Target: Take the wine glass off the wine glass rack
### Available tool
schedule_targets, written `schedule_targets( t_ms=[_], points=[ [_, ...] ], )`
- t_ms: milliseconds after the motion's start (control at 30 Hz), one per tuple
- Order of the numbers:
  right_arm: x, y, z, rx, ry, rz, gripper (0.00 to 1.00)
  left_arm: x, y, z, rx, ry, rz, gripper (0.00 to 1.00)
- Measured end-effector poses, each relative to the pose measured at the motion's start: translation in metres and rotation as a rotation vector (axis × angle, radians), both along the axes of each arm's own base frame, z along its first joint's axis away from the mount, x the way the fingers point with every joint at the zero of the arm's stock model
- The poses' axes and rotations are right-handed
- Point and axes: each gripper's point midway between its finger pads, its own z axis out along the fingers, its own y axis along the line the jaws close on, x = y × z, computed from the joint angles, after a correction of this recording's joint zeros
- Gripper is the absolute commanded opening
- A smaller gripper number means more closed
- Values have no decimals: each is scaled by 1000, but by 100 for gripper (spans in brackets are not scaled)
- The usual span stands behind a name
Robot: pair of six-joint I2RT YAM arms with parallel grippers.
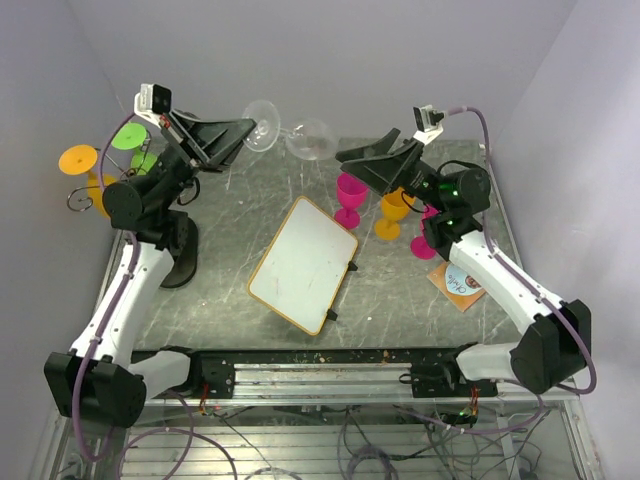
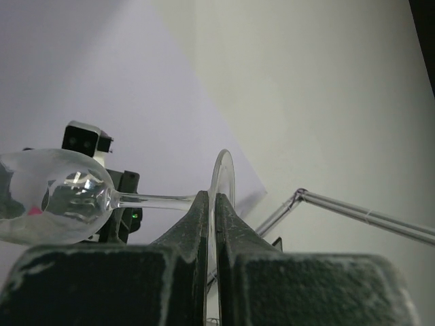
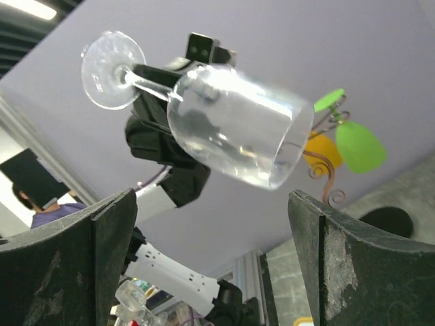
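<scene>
1. left gripper [image 1: 252,128], raised high, clamps the clear wine glass [image 1: 312,138] sideways by its foot, away from the wine glass rack [image 1: 184,264].
2. right gripper [image 1: 352,162] gapes empty, seemingly near the bowl.
3. pink goblet [image 1: 349,196] stands below.

You have on hand:
- glass [image 3: 234,129]: clear, glossy, smooth.
- rack [image 1: 186,262]: thin coppery metal wire.
- your jaws: matt black plastic, scuffed pale at the edges.
- desk [image 1: 230,215]: dark, mottled, matt, scratched.
- board [image 1: 303,262]: glossy white, wood-toned rim.
- goblets [image 1: 350,193]: shiny coloured plastic.
</scene>
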Motion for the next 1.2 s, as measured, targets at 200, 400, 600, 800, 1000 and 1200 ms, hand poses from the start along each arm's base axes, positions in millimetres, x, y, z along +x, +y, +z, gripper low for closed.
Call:
schedule_targets(
  t_ms=[200, 400, 600, 800, 1000, 1200],
  points=[
    [-15, -2, 17, 121, -75, 97, 79, -26, -10, 1, -41, -59, -77, 7],
    [-30, -7, 27, 190, -117, 165, 69, -45, -15, 6, -91, -102, -131, 7],
    [-52, -17, 42, 257, -201, 228, 40, -52, -24, 3, -118, -96, -171, 7],
    [-58, -20, 48, 295, -178, 281, 6, -61, -25, 2, -190, -112, -209, 7],
    [-74, -28, 73, 331, -192, 327, 0, -52, -21, 2, -240, -85, -188, 38],
    [-87, -37, 83, 344, -289, 275, 0, -67, -22, 5, -192, -160, -129, 94]
  ],
)
